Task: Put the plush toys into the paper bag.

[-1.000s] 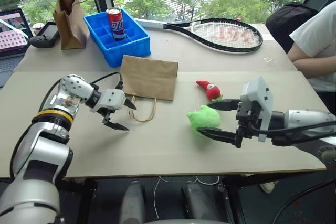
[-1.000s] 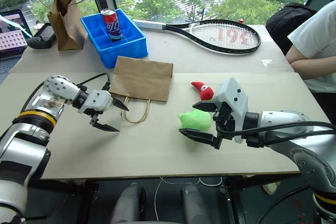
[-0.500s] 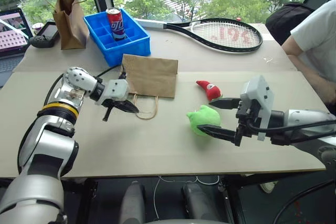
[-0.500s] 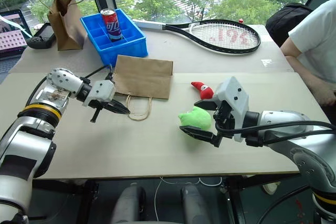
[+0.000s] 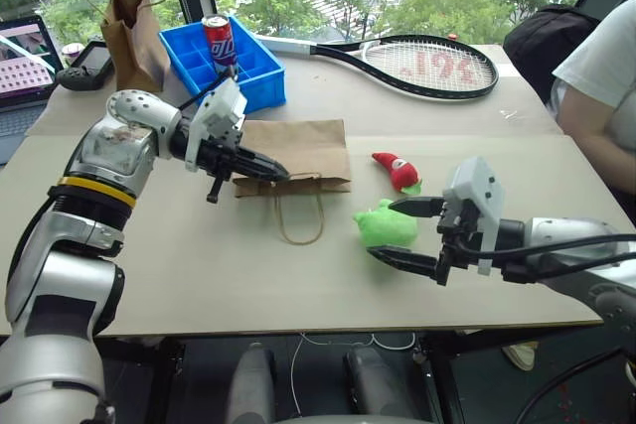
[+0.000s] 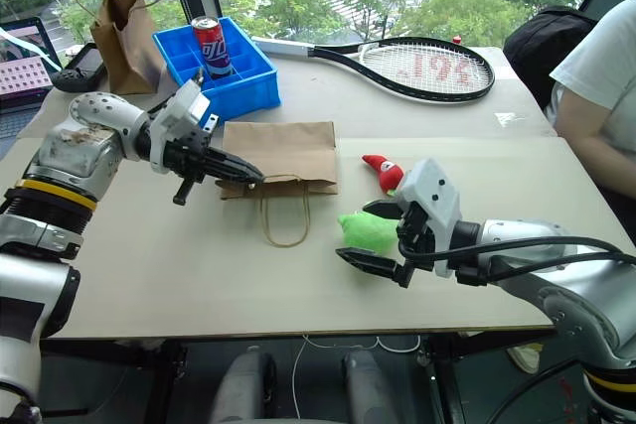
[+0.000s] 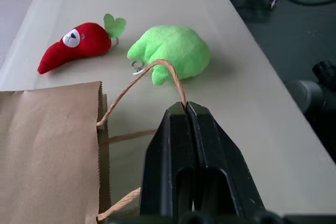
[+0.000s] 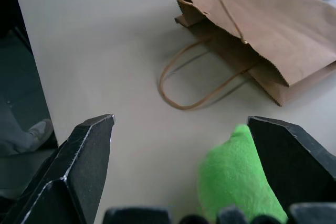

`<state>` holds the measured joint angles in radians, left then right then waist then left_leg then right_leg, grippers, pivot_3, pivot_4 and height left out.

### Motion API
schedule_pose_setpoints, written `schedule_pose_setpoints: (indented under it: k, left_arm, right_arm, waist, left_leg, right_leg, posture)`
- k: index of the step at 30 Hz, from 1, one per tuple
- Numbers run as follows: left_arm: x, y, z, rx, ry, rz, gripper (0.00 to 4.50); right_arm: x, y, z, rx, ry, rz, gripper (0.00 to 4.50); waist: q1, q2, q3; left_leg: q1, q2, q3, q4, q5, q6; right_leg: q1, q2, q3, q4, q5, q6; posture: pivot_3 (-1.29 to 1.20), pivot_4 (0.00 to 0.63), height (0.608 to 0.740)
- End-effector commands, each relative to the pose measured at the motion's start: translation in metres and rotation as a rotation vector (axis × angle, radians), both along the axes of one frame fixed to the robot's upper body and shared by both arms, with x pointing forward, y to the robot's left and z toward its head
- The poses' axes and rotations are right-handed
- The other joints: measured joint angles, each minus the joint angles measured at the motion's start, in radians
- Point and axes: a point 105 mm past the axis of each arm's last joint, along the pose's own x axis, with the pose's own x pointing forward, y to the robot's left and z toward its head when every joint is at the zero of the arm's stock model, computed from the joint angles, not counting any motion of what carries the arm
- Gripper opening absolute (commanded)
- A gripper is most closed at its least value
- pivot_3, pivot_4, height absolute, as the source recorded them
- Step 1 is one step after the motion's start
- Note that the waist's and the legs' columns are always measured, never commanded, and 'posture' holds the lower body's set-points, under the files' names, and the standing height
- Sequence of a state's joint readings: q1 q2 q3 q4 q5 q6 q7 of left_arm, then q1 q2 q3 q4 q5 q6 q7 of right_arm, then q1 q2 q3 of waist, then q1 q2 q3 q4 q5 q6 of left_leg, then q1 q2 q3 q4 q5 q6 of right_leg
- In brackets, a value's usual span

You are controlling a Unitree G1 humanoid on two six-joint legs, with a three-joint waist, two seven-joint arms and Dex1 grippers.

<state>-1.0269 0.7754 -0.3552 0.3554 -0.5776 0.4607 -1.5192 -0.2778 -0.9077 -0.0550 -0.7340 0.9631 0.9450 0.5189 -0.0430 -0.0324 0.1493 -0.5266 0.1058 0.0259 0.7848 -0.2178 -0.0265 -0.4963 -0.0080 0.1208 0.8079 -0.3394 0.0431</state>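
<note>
Left gripper [image 7: 185, 109] pinches paper bag [image 5: 298, 151] handle; right gripper [image 5: 402, 232] gapes around half-hidden green toy [image 5: 386, 223]

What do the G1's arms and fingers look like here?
Both arms have glossy silver-grey shells with black joints. The left forearm carries a yellow ring and a loose black cable to the wrist. The left gripper and right gripper each have a white boxy housing and two slim, pointed black fingers. Black cables trail from the right wrist.

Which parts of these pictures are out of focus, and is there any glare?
Right wrist view: the right hand's own black fingers and the green plush look soft. Left wrist view: the left hand is sharp on the bag handle. Head views: even daylight, no glare.
</note>
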Motion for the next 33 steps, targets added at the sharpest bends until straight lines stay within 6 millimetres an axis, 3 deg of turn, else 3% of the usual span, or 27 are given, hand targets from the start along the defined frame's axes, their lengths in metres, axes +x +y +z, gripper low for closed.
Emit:
schedule_pose_setpoints:
  k: [1, 2, 5, 12, 16, 22, 33]
  left_arm:
    - [-0.015, -0.018, 0.017, -0.066, 0.074, 0.027, 0.06]
    - [-0.018, -0.021, 0.015, -0.056, 0.083, 0.039, 0.06]
    - [-0.019, -0.029, 0.005, -0.019, 0.079, 0.100, 0.00]
    - [-0.025, -0.038, 0.010, -0.046, 0.182, 0.165, 0.00]
    - [-0.021, -0.037, 0.023, -0.075, 0.226, 0.203, 0.00]
    - [-0.024, -0.034, 0.036, -0.098, 0.301, 0.214, 0.00]
    - [-0.029, -0.033, 0.046, -0.140, 0.321, 0.238, 0.00]
  right_arm:
    - [-0.003, 0.008, -0.002, 0.009, -0.018, -0.012, 4.50]
    - [-0.002, 0.011, -0.003, 0.023, -0.019, -0.026, 4.50]
    - [0.002, 0.018, -0.003, 0.074, -0.018, -0.068, 3.83]
    - [0.019, 0.038, -0.021, 0.154, 0.028, -0.196, 1.47]
    - [0.035, 0.050, -0.034, 0.165, 0.033, -0.263, 0.08]
    - [0.071, 0.057, -0.045, 0.190, 0.003, -0.350, 0.03]
    - [0.108, 0.077, -0.058, 0.192, -0.063, -0.360, 0.03]
  waist:
    - [0.000, 0.000, 0.000]
    - [-0.001, 0.000, 0.000]
    - [-0.004, 0.000, 0.000]
    - [-0.001, 0.000, 0.000]
    - [-0.001, 0.000, 0.000]
    - [-0.002, 0.000, 0.000]
    - [-0.003, 0.000, 0.000]
  left_leg:
    - [0.000, 0.000, 0.000, 0.000, 0.000, 0.000]
    - [0.000, 0.000, 0.000, 0.000, 0.000, 0.000]
    - [0.002, 0.000, 0.000, 0.000, 0.000, 0.000]
    - [0.003, -0.001, -0.001, 0.000, 0.000, 0.000]
    - [0.002, -0.001, -0.002, 0.000, 0.000, 0.000]
    - [0.002, -0.001, -0.002, 0.000, 0.000, 0.000]
    - [0.002, -0.001, -0.002, 0.000, 0.000, 0.000]
  right_leg:
    - [0.000, 0.000, 0.000, 0.000, 0.000, 0.000]
    - [0.000, 0.000, 0.000, 0.000, 0.000, 0.000]
    - [0.001, 0.001, 0.000, 0.000, 0.000, 0.000]
    - [0.002, 0.001, 0.000, 0.001, 0.000, 0.000]
    - [0.001, 0.001, 0.000, 0.002, 0.000, 0.000]
    - [0.001, 0.001, 0.000, 0.002, 0.000, 0.000]
    - [0.001, 0.001, 0.000, 0.004, 0.000, 0.000]
  posture:
    - [0.00, 0.150, 0.659]
    - [0.00, 0.150, 0.659]
    - [0.00, 0.150, 0.659]
    - [0.00, 0.150, 0.659]
    - [0.00, 0.150, 0.659]
    - [0.00, 0.150, 0.659]
    - [0.00, 0.150, 0.659]
